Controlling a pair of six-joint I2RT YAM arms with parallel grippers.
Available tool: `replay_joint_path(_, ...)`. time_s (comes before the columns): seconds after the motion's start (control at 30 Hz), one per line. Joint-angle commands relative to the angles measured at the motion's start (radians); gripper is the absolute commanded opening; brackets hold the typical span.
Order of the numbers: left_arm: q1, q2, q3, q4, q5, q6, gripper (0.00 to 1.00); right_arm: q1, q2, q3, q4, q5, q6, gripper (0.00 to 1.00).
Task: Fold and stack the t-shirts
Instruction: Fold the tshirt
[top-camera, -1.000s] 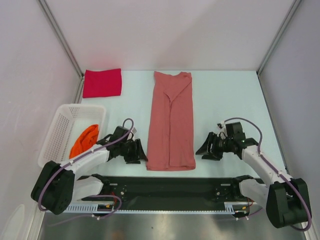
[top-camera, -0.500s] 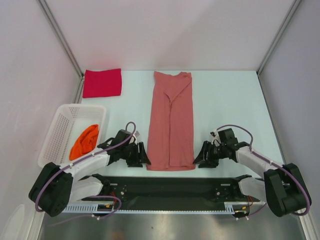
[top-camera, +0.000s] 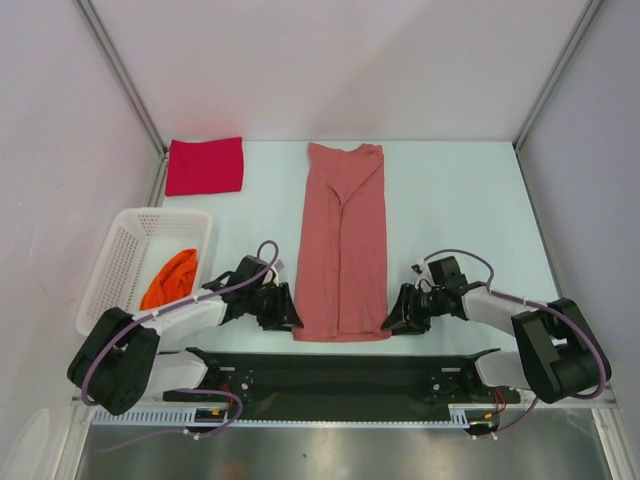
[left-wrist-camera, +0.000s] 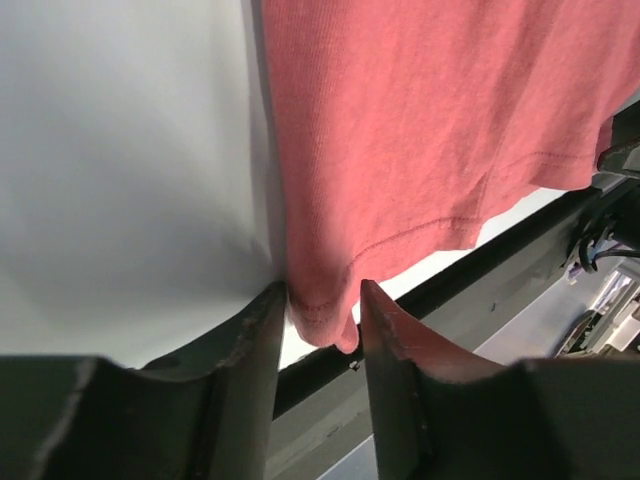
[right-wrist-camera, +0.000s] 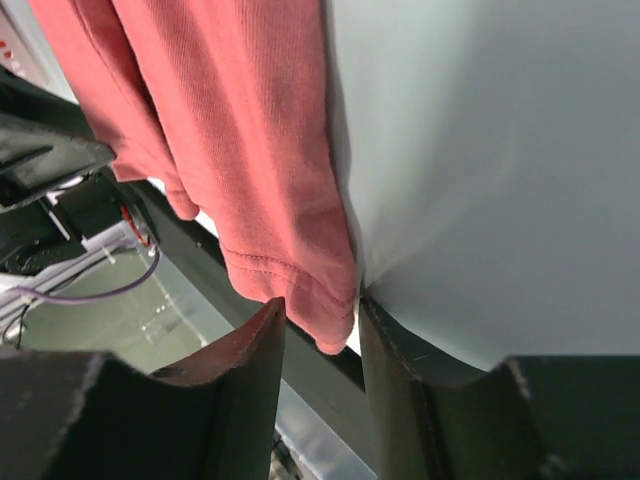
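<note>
The salmon-pink t-shirt (top-camera: 342, 245) lies folded into a long strip down the middle of the table. My left gripper (top-camera: 288, 312) is open around its near left corner (left-wrist-camera: 325, 310), with the hem between the fingers. My right gripper (top-camera: 392, 316) is open around its near right corner (right-wrist-camera: 325, 305). The crimson red t-shirt (top-camera: 204, 165) lies folded at the back left. The orange t-shirt (top-camera: 168, 279) lies crumpled in the white mesh basket (top-camera: 120, 262).
The basket stands at the left edge of the table. The black base rail (top-camera: 340, 375) runs along the near edge, just below the shirt's hem. Frame posts (top-camera: 120, 75) rise at the back corners.
Both grippers have moved inward and nearer, from beside the pink strip to its two near corners, which now lie between the open fingers.
</note>
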Motion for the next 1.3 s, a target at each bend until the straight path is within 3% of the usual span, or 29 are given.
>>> replay_joint_path(0.0,-0.006,0.042,-0.013,-0.036,-0.044,0.054,0.42,0.012,0.032,-0.012,0.053,-0.015,-0.015,0.39)
replay_joint_path(0.13,-0.007,0.055,0.001,-0.014,0.01,0.058,0.24,0.015,0.042,0.005,0.058,-0.032,-0.006,0.24)
replay_joint_path(0.27,-0.012,0.045,0.085,-0.003,0.056,0.044,0.0,0.014,0.0,0.089,0.002,-0.037,-0.006,0.0)
replay_joint_path(0.47,-0.01,0.16,0.373,-0.043,0.015,0.026,0.0,-0.05,0.04,0.342,-0.072,-0.007,0.011,0.0)
replay_joint_path(0.63,0.026,0.343,0.657,-0.1,-0.027,0.043,0.0,-0.104,0.284,0.592,-0.147,-0.027,-0.025,0.0)
replay_joint_path(0.9,0.175,0.666,1.074,-0.218,-0.011,0.113,0.0,-0.163,0.635,0.972,-0.249,-0.047,-0.064,0.0)
replay_joint_path(1.27,0.293,0.909,1.306,-0.221,0.062,0.097,0.01,-0.213,0.91,1.347,-0.324,-0.053,-0.047,0.0)
